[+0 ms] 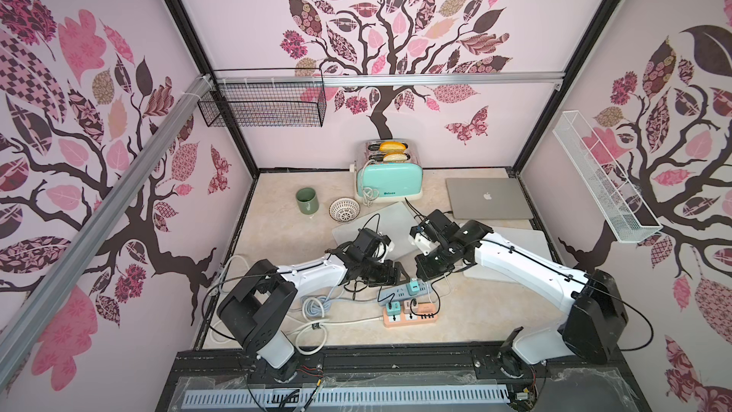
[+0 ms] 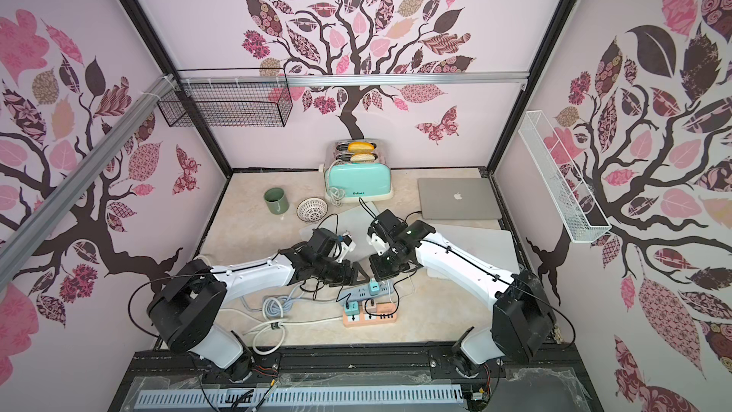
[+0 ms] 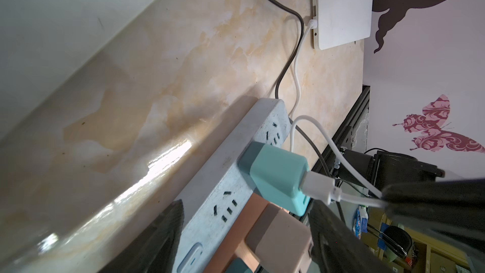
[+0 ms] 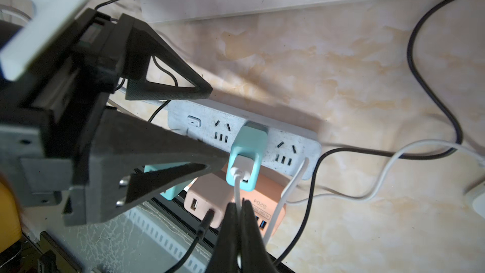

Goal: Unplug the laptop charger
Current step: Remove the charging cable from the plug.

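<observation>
Right wrist view: the teal laptop charger (image 4: 246, 153) sits plugged into the middle socket of the grey power strip (image 4: 288, 137), near the middle of the counter's (image 4: 354, 61) front edge. Its long axis stands upright off the strip, cable end uppermost. The right gripper (image 4: 239, 207) is pinched tight on the white cable (image 4: 237, 187) just past the plug. The left gripper (image 4: 217, 124) stands wide open over the strip's switch end, gripping nothing.

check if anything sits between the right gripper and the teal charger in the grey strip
Nothing visible does. The right gripper is shut on the white cable just where it leaves the teal charger, which is plugged into the grey power strip.
</observation>
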Motion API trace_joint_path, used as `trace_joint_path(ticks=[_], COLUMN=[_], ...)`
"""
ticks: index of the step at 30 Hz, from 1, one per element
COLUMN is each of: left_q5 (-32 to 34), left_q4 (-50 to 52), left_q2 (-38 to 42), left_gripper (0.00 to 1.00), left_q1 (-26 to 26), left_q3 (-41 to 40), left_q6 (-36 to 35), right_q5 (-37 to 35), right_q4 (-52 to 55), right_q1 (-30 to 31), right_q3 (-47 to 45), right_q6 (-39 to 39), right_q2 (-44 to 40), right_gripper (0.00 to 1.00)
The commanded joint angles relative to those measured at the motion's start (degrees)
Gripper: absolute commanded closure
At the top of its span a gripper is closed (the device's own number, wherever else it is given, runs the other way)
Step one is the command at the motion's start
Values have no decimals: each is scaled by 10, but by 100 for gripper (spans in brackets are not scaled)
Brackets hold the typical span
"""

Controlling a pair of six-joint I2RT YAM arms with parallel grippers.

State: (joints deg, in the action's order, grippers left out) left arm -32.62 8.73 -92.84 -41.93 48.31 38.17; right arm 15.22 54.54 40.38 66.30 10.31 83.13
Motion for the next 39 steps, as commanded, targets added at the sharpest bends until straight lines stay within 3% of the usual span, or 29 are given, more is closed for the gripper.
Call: trace_joint_path(ticks=[1, 23, 39], left_q5=[-12, 12, 28], left_q4=[-18, 33, 67], left_q2=[-16, -90, -105], left_gripper=[21, 24, 26], left_q1=[-5, -6, -6], left_q3=[15, 25, 6], left_q6=[1, -39, -60], right_q5=[-17, 43, -26], right_q4=[-4, -38, 13], right_q1=[3, 7, 7], right_q3=[24, 35, 70], right_q6=[7, 29, 38], right_q2=[10, -15, -21], right_gripper=[100, 100, 100])
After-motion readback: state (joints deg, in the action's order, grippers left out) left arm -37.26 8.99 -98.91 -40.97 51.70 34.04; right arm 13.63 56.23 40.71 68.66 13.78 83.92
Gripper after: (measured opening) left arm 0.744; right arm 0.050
